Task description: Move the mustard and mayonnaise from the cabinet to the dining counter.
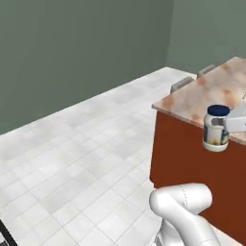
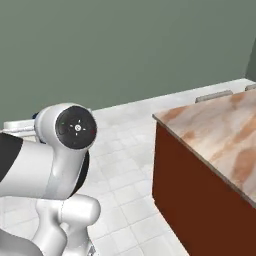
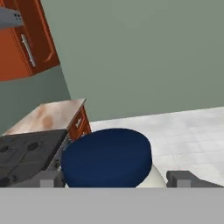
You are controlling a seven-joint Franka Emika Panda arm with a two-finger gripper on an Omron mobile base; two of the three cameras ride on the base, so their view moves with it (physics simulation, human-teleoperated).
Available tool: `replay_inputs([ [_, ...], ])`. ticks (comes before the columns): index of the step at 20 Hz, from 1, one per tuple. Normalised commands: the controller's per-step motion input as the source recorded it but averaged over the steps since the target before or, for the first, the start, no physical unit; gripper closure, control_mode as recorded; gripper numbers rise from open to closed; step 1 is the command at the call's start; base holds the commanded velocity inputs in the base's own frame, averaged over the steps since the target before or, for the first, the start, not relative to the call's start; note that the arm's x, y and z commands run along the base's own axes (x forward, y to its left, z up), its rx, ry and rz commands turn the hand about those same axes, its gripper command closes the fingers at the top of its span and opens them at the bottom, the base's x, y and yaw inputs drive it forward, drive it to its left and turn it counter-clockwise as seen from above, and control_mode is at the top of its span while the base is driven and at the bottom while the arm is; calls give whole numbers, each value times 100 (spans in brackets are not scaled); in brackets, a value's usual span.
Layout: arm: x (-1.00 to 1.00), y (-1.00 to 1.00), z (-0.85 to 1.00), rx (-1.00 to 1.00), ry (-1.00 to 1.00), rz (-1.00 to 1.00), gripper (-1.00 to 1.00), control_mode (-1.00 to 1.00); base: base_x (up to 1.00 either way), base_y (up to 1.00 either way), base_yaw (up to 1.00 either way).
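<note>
The mayonnaise (image 1: 215, 129), a squat white jar with a dark blue lid, hangs upright in the air just off the near edge of the dining counter (image 1: 192, 103), about level with its top. My gripper (image 1: 225, 123) reaches in from the right and is shut on the jar's sides. In the hand view the blue lid of the mayonnaise (image 3: 107, 155) sits between my two fingertips (image 3: 183, 178). The beige marble dining counter (image 2: 215, 130) on its red-brown base fills the right side. A reddish-brown cabinet (image 3: 26, 48) with a grey bar handle hangs at upper left. The mustard is out of view.
Grey chair backs (image 1: 181, 84) stand along the counter's far side. White tiled floor (image 1: 81, 144) spreads to the left, bounded by a grey-green wall. A dark cooktop (image 3: 26, 153) and a small marble countertop (image 3: 48, 116) lie behind the jar in the hand view.
</note>
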Motion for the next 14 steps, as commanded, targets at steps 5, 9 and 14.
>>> replay_inputs([
  [5, 0, 0, 0, 0, 0, 0, 100, 100, 30, 7, -71],
  [9, 0, 0, 0, 0, 0, 0, 100, 100, 33, 12, -70],
  [14, 0, 0, 0, 0, 0, 0, 100, 100, 51, 31, -47],
])
